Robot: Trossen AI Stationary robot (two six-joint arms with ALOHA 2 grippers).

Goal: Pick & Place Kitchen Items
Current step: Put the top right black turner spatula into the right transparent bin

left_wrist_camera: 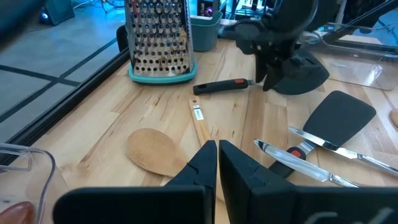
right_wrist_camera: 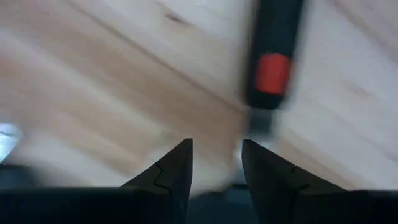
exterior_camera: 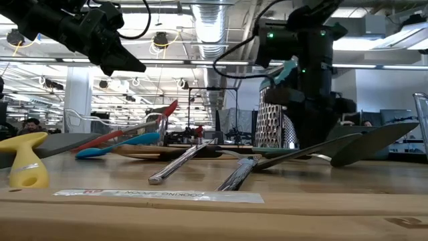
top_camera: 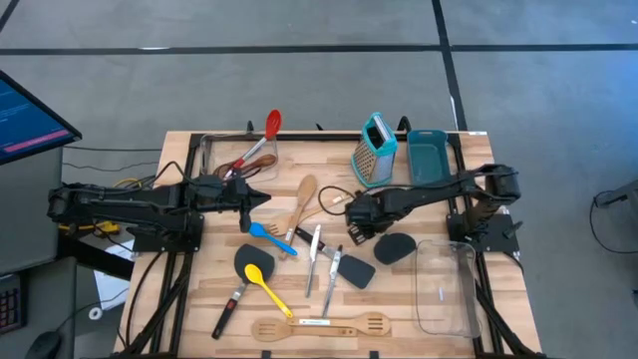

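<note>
Two grippers over the table [top_camera: 199, 299], left one [top_camera: 267, 198] pinched shut holding nothing, right one [right_wrist_camera: 216, 163] down at a black-handled spatula [right_wrist_camera: 272, 53], can't tell if it's gripped.

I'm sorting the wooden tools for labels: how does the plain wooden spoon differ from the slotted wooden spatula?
The wooden spoon has a solid oval bowl; the slotted wooden spatula has slots cut at one end. The spoon lies mid-table, pointing towards the table's back edge; the spatula lies crosswise along the front edge. The spatula carries a white label; the spoon's is smaller. Both are pale wood, lying flat.
</note>
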